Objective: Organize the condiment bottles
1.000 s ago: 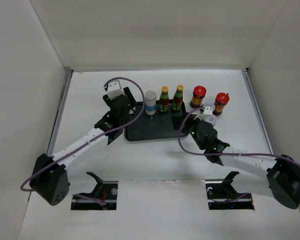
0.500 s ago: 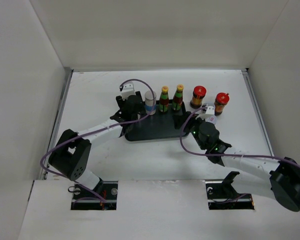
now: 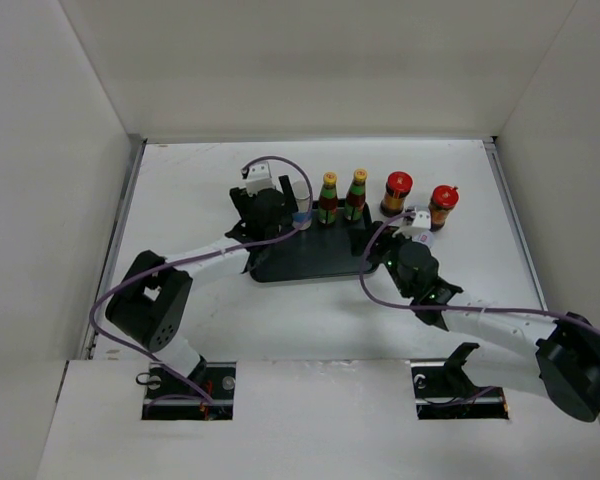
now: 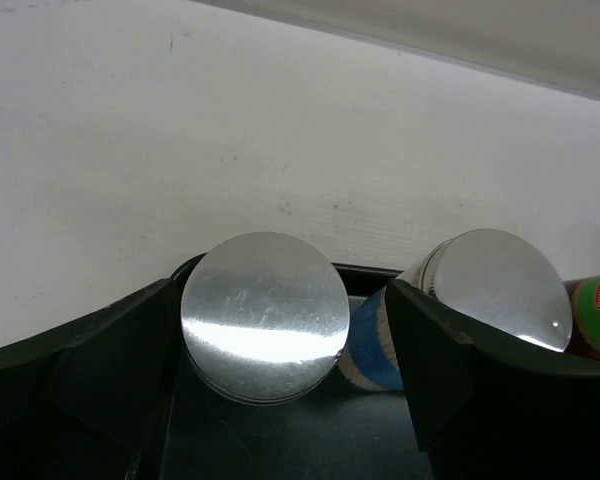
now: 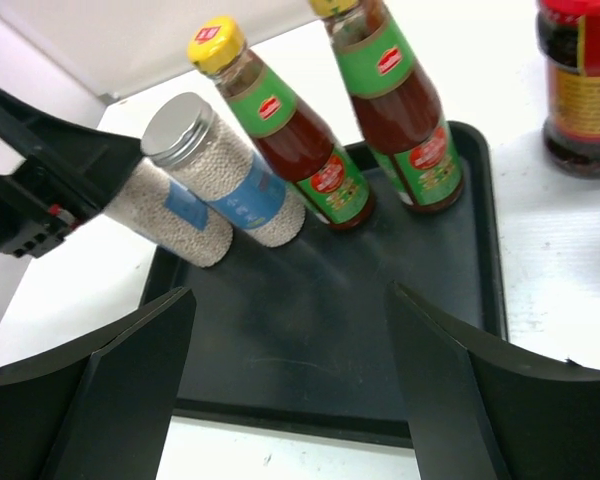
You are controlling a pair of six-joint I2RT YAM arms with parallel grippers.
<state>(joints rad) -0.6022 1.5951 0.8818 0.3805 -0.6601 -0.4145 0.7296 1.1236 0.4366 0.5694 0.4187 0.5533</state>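
Note:
A black tray [image 3: 310, 265] holds two slim yellow-capped, green-labelled bottles [image 3: 328, 198] [image 3: 356, 193] and two silver-topped, blue-banded cylinders. One cylinder [image 4: 265, 320] stands in the tray's back left corner between the fingers of my left gripper [image 3: 267, 207]. It touches the left finger, and a gap shows at the right finger. The other cylinder [image 4: 495, 290] stands just right of it. Two red-capped brown jars [image 3: 397, 192] [image 3: 442, 206] stand on the table behind the tray's right end. My right gripper [image 5: 290, 390] is open and empty over the tray's right end. White-lidded jars are in view.
White walls enclose the table on the left, back and right. The left arm's purple cable [image 3: 270, 165] loops over the tray's back left. The tray's rim [image 5: 310, 420] lies just below my right fingers.
My left gripper has moved right, bringing a cylinder onto the tray's back left corner beside the other one. The right arm has shifted only slightly.

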